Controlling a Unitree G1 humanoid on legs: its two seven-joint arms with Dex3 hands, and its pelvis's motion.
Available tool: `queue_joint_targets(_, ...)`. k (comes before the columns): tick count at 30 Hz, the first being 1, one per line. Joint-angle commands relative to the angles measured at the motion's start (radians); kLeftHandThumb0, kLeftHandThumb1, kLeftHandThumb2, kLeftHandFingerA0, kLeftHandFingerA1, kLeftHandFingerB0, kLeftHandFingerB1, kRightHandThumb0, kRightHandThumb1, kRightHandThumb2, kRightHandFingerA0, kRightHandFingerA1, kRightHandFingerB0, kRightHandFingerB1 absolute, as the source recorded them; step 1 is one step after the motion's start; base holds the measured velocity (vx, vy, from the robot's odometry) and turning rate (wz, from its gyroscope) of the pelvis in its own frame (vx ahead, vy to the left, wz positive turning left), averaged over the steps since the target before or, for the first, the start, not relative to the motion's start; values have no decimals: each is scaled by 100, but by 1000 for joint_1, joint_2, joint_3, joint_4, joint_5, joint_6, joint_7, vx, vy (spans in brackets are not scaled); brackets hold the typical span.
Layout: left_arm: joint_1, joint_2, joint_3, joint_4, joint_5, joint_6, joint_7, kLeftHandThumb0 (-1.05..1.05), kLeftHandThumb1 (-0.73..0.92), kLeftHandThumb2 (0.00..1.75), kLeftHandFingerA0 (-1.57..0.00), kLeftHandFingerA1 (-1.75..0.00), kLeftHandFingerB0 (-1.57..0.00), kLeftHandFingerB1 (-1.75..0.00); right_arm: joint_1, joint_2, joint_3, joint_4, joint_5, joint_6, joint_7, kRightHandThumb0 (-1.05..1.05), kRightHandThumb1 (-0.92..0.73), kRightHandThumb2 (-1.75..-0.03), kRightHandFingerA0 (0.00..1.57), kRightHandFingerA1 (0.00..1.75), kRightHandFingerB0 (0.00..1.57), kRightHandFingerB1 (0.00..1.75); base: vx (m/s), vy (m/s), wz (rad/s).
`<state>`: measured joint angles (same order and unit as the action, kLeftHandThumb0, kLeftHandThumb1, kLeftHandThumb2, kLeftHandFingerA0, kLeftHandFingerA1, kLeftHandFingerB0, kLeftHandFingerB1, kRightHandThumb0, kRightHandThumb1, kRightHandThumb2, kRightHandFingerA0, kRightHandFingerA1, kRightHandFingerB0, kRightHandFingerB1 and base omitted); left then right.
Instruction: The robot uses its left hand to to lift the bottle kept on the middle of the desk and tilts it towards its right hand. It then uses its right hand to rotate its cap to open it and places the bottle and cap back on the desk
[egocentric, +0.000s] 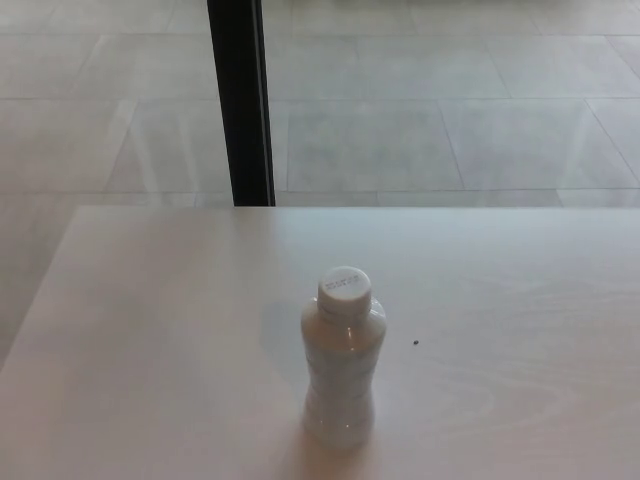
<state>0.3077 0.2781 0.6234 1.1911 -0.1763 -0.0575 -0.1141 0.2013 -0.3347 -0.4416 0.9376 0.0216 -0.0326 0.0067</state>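
Observation:
A white plastic bottle (342, 370) stands upright on the pale desk (160, 330), a little below the middle of the head view. Its white cap (345, 287) sits on the neck, with small print on top. Neither of my hands shows in this view, and no arm reaches into the picture.
A black vertical post (242, 100) rises behind the desk's far edge, left of centre. Beyond it lies a light tiled floor (450, 100). A tiny dark speck (415, 343) sits on the desk just right of the bottle. The desk's left edge slants toward the lower left.

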Motion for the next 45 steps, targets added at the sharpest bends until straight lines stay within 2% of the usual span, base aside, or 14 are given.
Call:
queue_joint_targets(1, -6, 54, 150, 63, -168, -65, -53, -62, 51, 57, -71, -88, -54, -72, -43, -63, -161, 36, 161, -9, -30, -53, -51, -81, 66, 67, 34, 47, 0, 0, 0)
queue_joint_targets(3, -22, 53, 202, 38, -209, -93, -66, -73, 43, 92, -36, -82, -5, -64, -72, -90, -261, 23, 261, 50, 49, -68, -56, -87, 15, 48, 5, 35, 0, 0, 0)
queue_joint_targets(5, -49, 70, 241, 31, -240, -75, -99, -83, 66, 58, -13, -96, 0, -77, -100, -128, -280, 39, 258, 66, 62, -69, -57, -91, 2, 44, 2, 26, 0, 0, 0)
queue_joint_targets(6, -69, 89, 257, -3, -258, -70, -140, -53, 28, 94, -2, -62, 0, -59, -134, -159, -324, 27, 296, 59, 84, -71, -63, -95, 0, 16, 3, 19, 0, 0, 0)
queue_joint_targets(11, -130, 166, 248, -101, -240, -122, -222, -91, 72, 62, 0, -75, -7, -73, -234, -234, -411, -1, 338, 42, 76, -83, -70, -100, 0, 7, 1, 11, 0, 0, 0)
queue_joint_targets(20, -344, 268, 246, -427, -317, -41, -261, -95, 59, 96, 0, -54, -12, -62, -352, -255, -361, -433, 357, 147, 122, -69, -83, -67, 9, 31, 8, 18, 0, 0, 0)
queue_joint_targets(22, -371, 269, 214, -521, -305, -42, -270, -93, 58, 98, -2, -55, -18, -62, -370, -239, -327, -541, 376, 176, 143, -72, -69, -103, 1, 41, 8, 26, 0, 0, 0)
queue_joint_targets(23, -388, 265, 199, -580, -312, -24, -275, -99, 57, 96, -4, -70, -32, -65, -380, -230, -307, -591, 395, 180, 171, -68, -88, -68, 8, 32, 4, 19, 0, 0, 0)
queue_joint_targets(26, -435, 225, 114, -807, -309, 61, -215, -98, 65, 60, -18, -97, -36, -71, -408, -183, -222, -759, 409, 185, 180, -38, -44, -105, 3, 52, 0, 49, 0, 0, 0)
queue_joint_targets(28, -454, 183, 41, -937, -300, 61, -212, -100, 59, 97, -3, -61, -16, -58, -424, -147, -146, -879, 402, 204, 165, -83, -80, -64, 16, 42, 18, 31, 0, 0, 0)
queue_joint_targets(30, -463, 136, -33, -1090, -314, 139, -162, -84, 57, 100, 0, -35, -7, -42, -433, -115, -66, -979, 372, 238, 134, -37, -45, -107, 2, 51, 0, 48, 0, 0, 0)
queue_joint_targets(34, -457, 107, -77, -1204, -290, 191, -103, -83, 76, 63, 0, -41, -9, -34, -443, -79, -26, -1020, 374, 242, 134, -37, -46, -107, 3, 51, 0, 48, 0, 0, 0)
queue_joint_targets(35, -469, 79, -148, -1295, -265, 237, -65, -86, 64, 104, 0, -32, 0, -30, -445, -51, 45, -1056, 333, 224, 142, -82, -87, -67, 19, 39, 17, 27, 0, 0, 0)
queue_joint_targets(45, -474, -28, -361, -1322, -163, 253, -91, -82, 65, 102, 0, -29, 0, -26, -438, 57, 220, -1077, 247, 229, 119, -79, -89, -68, 19, 46, 17, 27, 0, 0, 0)
